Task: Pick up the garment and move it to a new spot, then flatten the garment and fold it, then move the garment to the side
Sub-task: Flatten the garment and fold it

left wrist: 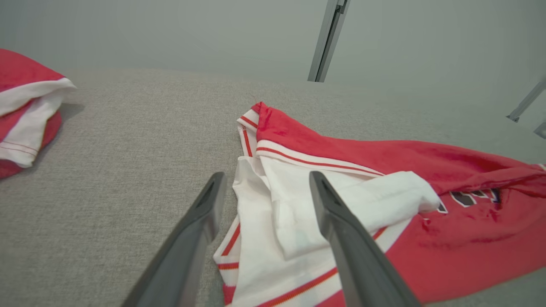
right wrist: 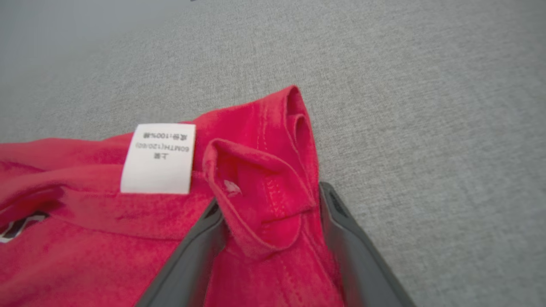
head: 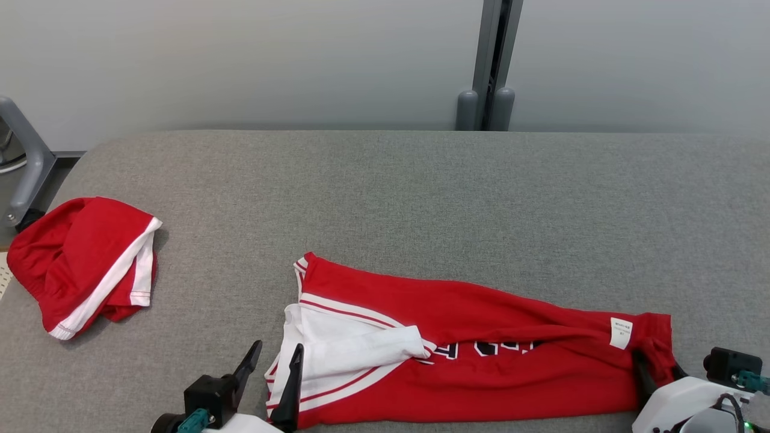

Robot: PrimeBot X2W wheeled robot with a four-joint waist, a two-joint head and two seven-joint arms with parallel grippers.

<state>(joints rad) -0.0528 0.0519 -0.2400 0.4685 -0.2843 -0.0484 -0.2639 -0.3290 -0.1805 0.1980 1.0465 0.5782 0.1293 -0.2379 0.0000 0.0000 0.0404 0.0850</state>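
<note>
At left gripper [left wrist: 267,177]: jaws spread, straddling the white sleeve [left wrist: 298,213] edge, pinching nothing. Right gripper [right wrist: 271,200]: jaws spread too, a red hem [right wrist: 260,204] fold lying loose between them, beside the label [right wrist: 158,158]. Garment [head: 481,313] lies long across the near table [head: 385,198], one end at each gripper; I judge the hem end is next to be folded over toward the left. Top side rucked, sleeve flopped over the lettering [head: 487,347], so folding is under way. Second red bundle [head: 84,258] sits well apart, far left; maybe marks the side pile.
</note>
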